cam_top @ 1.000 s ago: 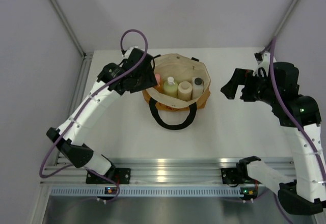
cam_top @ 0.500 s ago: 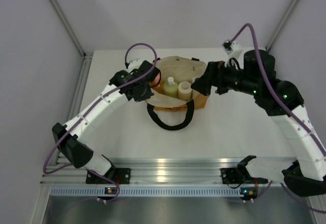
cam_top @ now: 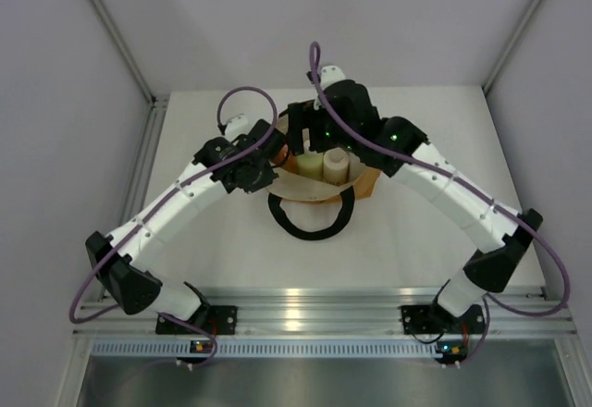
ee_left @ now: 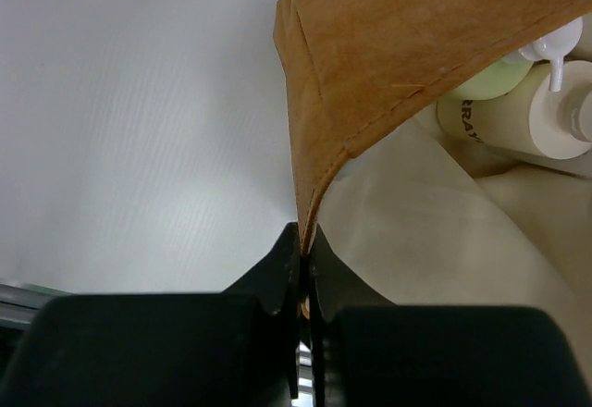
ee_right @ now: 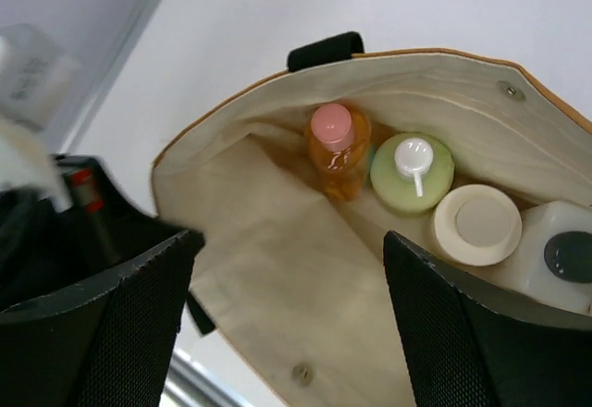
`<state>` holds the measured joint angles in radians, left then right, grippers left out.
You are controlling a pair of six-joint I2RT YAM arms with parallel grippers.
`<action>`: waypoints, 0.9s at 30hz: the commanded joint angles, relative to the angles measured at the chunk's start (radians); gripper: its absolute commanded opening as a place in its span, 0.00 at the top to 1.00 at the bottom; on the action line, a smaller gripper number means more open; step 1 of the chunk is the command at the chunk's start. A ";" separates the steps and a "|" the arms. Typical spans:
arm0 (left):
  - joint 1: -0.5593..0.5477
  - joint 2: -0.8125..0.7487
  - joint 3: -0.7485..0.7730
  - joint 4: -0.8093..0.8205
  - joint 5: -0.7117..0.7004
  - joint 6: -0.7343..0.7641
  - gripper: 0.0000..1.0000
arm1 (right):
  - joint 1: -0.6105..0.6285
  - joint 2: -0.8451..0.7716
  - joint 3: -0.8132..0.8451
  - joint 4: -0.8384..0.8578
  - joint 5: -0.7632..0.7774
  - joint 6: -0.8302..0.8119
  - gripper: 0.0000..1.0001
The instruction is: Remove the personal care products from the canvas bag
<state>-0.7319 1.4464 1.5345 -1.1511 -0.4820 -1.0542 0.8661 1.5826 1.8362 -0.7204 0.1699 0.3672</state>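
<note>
Right wrist view looks straight down into the bag [ee_right: 435, 79]. My right claw [ee_right: 289, 240] hangs above its mouth with both fingers spread wide, gripping nothing. All four products stand in a row at the bottom: the orange bottle [ee_right: 337, 148] with its pink cap, the green bottle [ee_right: 412, 174] touching it, then the cream cylinder [ee_right: 476, 225]. The clear bottle [ee_right: 560, 257] is last, at the frame's edge, partly behind one finger. My left claw [ee_left: 303, 264] is pressed together on the bag's rim, pinching the canvas at a fold so the mouth stands open over the surface [ee_left: 139, 129]. By my judgement nothing is out yet, and I am at the reach for the first product. The orange bottle sits nearest the middle of my opening, so it looks the likeliest pick. The next move, I think, calls for dropping straight down with one finger either side of the pink cap. I would need to stay clear of the slack lining and the green bottle's pump.
</note>
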 commanded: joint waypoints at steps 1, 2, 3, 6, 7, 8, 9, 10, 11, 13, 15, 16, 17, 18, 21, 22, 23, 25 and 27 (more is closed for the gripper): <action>-0.004 -0.047 -0.001 0.011 -0.023 -0.078 1.00 | 0.016 0.079 0.031 0.145 0.098 -0.063 0.19; -0.004 -0.047 -0.001 0.011 -0.023 -0.084 1.00 | 0.016 0.100 0.038 0.160 0.092 -0.080 0.19; -0.004 -0.047 0.001 0.011 -0.023 -0.090 1.00 | 0.014 0.147 0.058 0.165 0.092 -0.094 0.19; -0.004 -0.053 -0.010 0.011 -0.020 -0.142 1.00 | 0.013 0.224 0.086 0.177 0.094 -0.119 0.19; -0.004 -0.055 -0.014 0.013 -0.018 -0.153 1.00 | 0.011 0.238 0.081 0.188 0.094 -0.123 0.19; -0.004 -0.060 -0.020 0.017 -0.017 -0.161 1.00 | 0.008 0.257 0.077 0.199 0.095 -0.122 0.19; -0.004 -0.061 -0.031 0.025 -0.007 -0.165 1.00 | 0.004 0.264 0.064 0.229 0.094 -0.119 0.19; -0.003 -0.060 -0.033 0.030 -0.003 -0.167 1.00 | -0.001 0.273 0.058 0.245 0.092 -0.122 0.19; -0.004 -0.054 -0.033 0.030 0.000 -0.168 1.00 | -0.006 0.281 0.057 0.257 0.097 -0.123 0.19; -0.003 -0.047 -0.028 0.031 0.014 -0.165 1.00 | -0.018 0.315 0.061 0.280 0.094 -0.113 0.20; -0.003 -0.037 -0.016 0.031 0.025 -0.162 1.00 | -0.029 0.338 0.054 0.298 0.085 -0.105 0.21; -0.003 -0.035 -0.011 0.031 0.028 -0.161 1.00 | -0.035 0.349 0.049 0.317 0.071 -0.099 0.22; -0.003 -0.035 -0.008 0.030 0.031 -0.159 1.00 | -0.036 0.364 0.048 0.322 0.066 -0.096 0.22; -0.003 -0.035 -0.004 0.031 0.033 -0.156 1.00 | -0.036 0.372 0.046 0.331 0.063 -0.097 0.26; -0.003 -0.038 0.007 0.030 0.039 -0.150 1.00 | -0.038 0.404 0.058 0.334 0.066 -0.091 0.33; -0.003 -0.040 0.009 0.030 0.039 -0.148 1.00 | -0.038 0.405 0.055 0.334 0.071 -0.082 0.33; -0.003 -0.041 0.010 0.028 0.039 -0.145 1.00 | -0.038 0.410 0.052 0.337 0.085 -0.079 0.33; -0.003 -0.043 0.015 0.030 0.037 -0.139 1.00 | -0.036 0.413 0.034 0.348 0.092 -0.076 0.34; -0.003 -0.046 0.019 0.030 0.037 -0.136 1.00 | -0.036 0.419 0.021 0.357 0.102 -0.080 0.37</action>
<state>-0.7273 1.4281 1.5154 -1.1202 -0.4648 -1.1950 0.8402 1.9800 1.8652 -0.4557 0.2405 0.2749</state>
